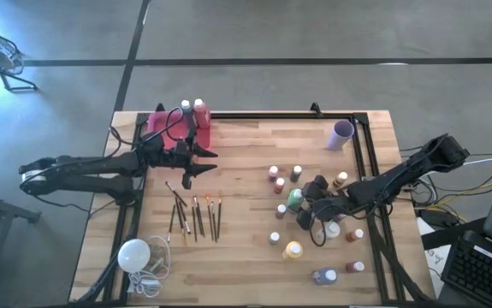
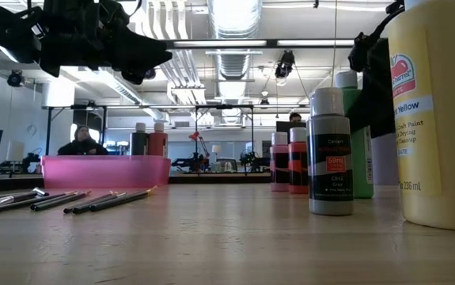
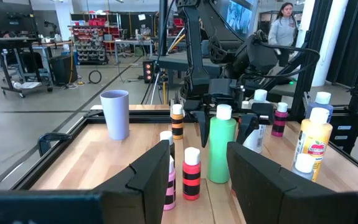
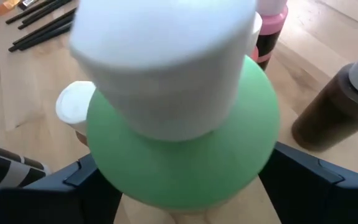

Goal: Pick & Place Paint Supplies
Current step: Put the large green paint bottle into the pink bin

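Now, view by view.

High view: the right gripper [image 1: 304, 204] sits over the bottle cluster with the green bottle [image 1: 294, 199] between its jaws. The left gripper [image 1: 188, 168] hangs just past the pink tray [image 1: 154, 128], with the brushes [image 1: 194, 216] below its jaws and apart from them. A lilac cup [image 1: 341, 134] and a white bulb [image 1: 133, 254] stand well clear of both.

Low view: the left arm passes overhead above the tray. A yellow bottle [image 2: 437, 119] fills the near side; its label reads "Yellow", "Craft Paint" and "236 ml". A grey bottle [image 2: 331, 154] carries a figure like "59ml". The rest of the print is too small to read.

Left wrist view: the left fingers [image 3: 147, 177] are spread and empty. Ahead of them stand small striped bottles [image 3: 191, 174], then the green bottle with the right gripper's fingers on either side of it. A person stands in the room beyond.

Right wrist view: the green bottle's shoulder and white cap [image 4: 166, 56] fill the gap between the right jaws, which flank it closely. Firm contact cannot be told.

Step in hand: likely grasping the green bottle, which stands upright on the table.

Next move: probably close firmly, lift straight up clear of the neighbouring bottles, then carry toward the tray.
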Motion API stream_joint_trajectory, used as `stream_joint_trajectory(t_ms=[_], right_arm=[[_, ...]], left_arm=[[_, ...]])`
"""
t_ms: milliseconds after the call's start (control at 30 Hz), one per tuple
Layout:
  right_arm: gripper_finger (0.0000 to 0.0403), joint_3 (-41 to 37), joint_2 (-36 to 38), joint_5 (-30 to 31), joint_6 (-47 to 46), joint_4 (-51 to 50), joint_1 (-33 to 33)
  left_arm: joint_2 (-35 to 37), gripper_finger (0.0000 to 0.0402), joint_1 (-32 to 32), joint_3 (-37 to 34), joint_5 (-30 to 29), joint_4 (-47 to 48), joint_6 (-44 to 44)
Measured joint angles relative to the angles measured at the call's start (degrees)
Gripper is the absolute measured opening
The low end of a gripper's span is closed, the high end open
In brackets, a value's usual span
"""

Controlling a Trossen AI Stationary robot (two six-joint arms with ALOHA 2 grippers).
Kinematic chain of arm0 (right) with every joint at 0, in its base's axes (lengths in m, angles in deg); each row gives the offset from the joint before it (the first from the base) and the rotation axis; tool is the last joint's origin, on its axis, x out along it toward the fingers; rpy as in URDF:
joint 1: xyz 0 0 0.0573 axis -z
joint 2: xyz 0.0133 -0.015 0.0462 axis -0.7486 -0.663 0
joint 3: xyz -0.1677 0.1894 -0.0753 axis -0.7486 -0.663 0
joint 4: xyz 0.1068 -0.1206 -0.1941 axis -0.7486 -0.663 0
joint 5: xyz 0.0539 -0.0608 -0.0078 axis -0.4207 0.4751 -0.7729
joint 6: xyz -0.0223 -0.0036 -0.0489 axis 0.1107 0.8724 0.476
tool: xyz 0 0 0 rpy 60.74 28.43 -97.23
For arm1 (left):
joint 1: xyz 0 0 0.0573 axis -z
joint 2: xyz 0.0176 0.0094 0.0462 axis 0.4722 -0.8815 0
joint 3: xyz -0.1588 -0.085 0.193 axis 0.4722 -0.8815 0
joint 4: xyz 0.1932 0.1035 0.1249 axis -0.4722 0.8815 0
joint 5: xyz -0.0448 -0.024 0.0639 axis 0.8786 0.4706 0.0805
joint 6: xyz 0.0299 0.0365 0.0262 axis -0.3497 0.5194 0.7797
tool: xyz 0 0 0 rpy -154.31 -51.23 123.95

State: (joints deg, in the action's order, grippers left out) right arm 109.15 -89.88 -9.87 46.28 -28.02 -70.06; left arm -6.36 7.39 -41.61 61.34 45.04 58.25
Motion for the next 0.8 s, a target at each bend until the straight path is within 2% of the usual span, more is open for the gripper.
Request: stream_joint_trajectory(t_ms=[167,333,567,800], right_arm=[[0.0327,0.0,0.0,0.1,1.6,1.5,0.0],[0.0311,0.0,0.0,1.9,3.5,2.5,0.1],[0.0280,0.0,0.0,3.1,4.0,2.5,0.2],[0.0228,0.0,0.0,3.2,4.2,2.5,0.2]], left_arm=[[0.0,0.0168,0.0,0.0,0.0,0.0,0.0],[0.0,0.0168,0.0,0.0,0.0,0.0,0.0],[0.0,0.0168,0.0,0.0,0.0,0.2,0.0],[0.0,0.0168,0.0,0.0,0.0,0.2,0.0]])
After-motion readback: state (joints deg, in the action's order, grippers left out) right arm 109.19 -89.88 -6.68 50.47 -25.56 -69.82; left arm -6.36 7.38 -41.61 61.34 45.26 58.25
